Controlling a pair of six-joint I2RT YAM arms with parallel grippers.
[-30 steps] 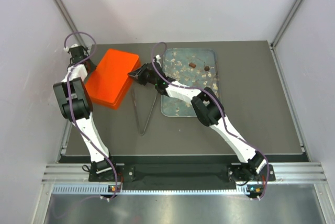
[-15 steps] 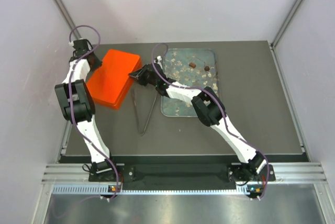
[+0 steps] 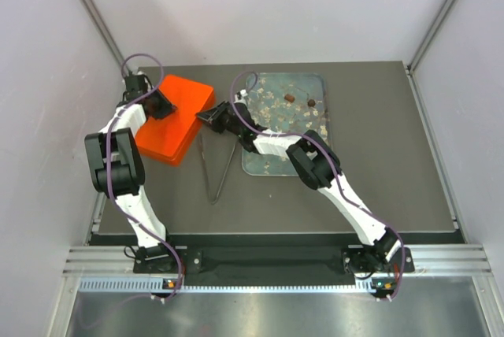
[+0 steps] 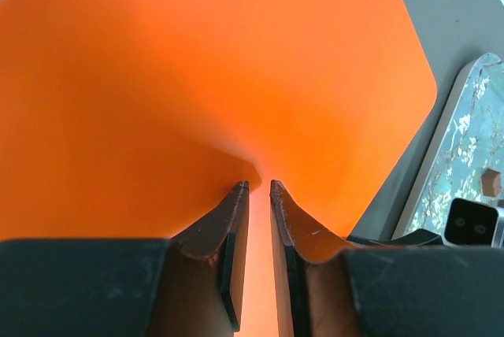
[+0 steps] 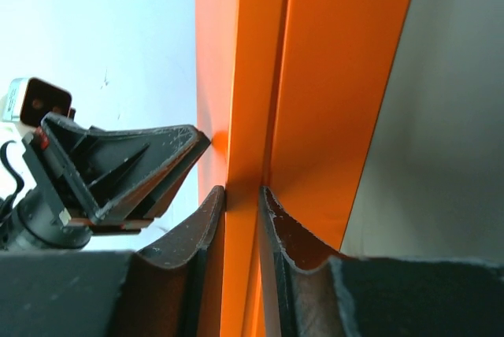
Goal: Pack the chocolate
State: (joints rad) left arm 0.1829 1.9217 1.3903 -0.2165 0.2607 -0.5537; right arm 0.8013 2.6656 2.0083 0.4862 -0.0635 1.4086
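Observation:
Two dark brown chocolate pieces point(image 3: 289, 98) point(image 3: 311, 102) lie on the blossom-print glassy tray point(image 3: 272, 160); one chocolate point(image 4: 492, 182) shows at the edge of the left wrist view. An orange box point(image 3: 169, 120) lies closed to the left of the tray. My right gripper point(image 5: 244, 191) is shut on the box's right rim point(image 5: 250, 77), seen in the top view point(image 3: 206, 115). My left gripper point(image 4: 257, 187) hovers low over the orange lid point(image 4: 197, 77), its jaws nearly together with nothing between them; it appears in the top view point(image 3: 162, 104).
Metal tongs point(image 3: 216, 168) lie on the dark table point(image 3: 378, 164) in front of the box, between both arms. The tray's corner point(image 4: 465, 140) shows right of the lid. The left gripper point(image 5: 118, 172) sits close beside my right fingers. Enclosure walls stand on both sides.
My left arm has swung right, from beyond the box's far-left corner to over its lid. The right gripper has stayed on the box's right rim.

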